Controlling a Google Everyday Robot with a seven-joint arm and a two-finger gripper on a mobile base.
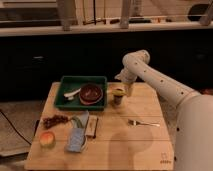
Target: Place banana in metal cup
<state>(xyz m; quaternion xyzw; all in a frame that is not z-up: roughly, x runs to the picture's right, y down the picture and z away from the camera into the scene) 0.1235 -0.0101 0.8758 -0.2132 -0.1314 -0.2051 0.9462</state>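
Small grey metal cup [118,97] stands on the pale wooden table [125,150], between a green rectangular tray [69,84] holding a dark red bowl [91,93], left, and the white robot gripper [128,90], right.

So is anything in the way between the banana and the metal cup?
Nothing visible is. The banana shows as a pale yellow bit right at the top of the metal cup, with the gripper close beside the cup.
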